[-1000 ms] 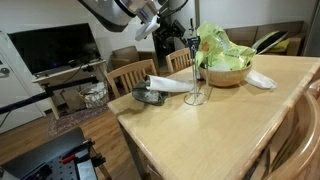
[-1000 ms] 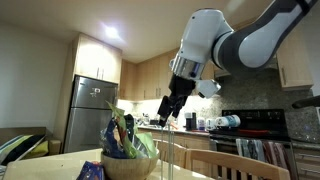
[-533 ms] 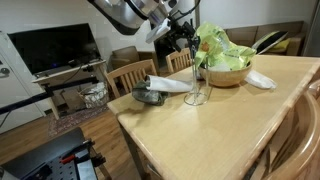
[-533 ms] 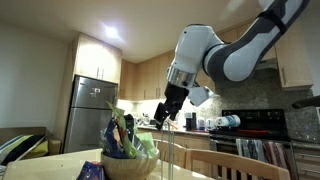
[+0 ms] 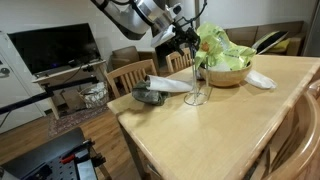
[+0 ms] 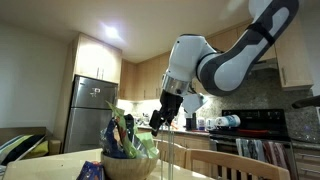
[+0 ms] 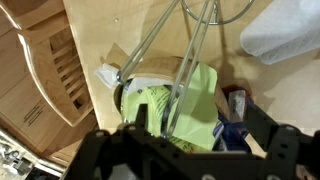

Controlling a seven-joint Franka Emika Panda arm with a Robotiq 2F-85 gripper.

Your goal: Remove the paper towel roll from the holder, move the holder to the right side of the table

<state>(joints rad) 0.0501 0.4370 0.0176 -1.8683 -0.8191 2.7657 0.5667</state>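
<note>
Right now, in an exterior view, your gripper (image 5: 188, 40) hangs just above the holder (image 5: 197, 88), which stands on the table (image 5: 230, 130) below the jaws. The paper towel roll (image 5: 172, 84) lies on its side just beside the holder's base, lower than the jaws and off to one side. In an exterior view, the gripper (image 6: 158, 122) points down above the holder. In the wrist view, your jaws stand apart, and the holder's (image 7: 192, 45) looped rod rises toward the gap between them. You cannot tell whether they touch it.
</note>
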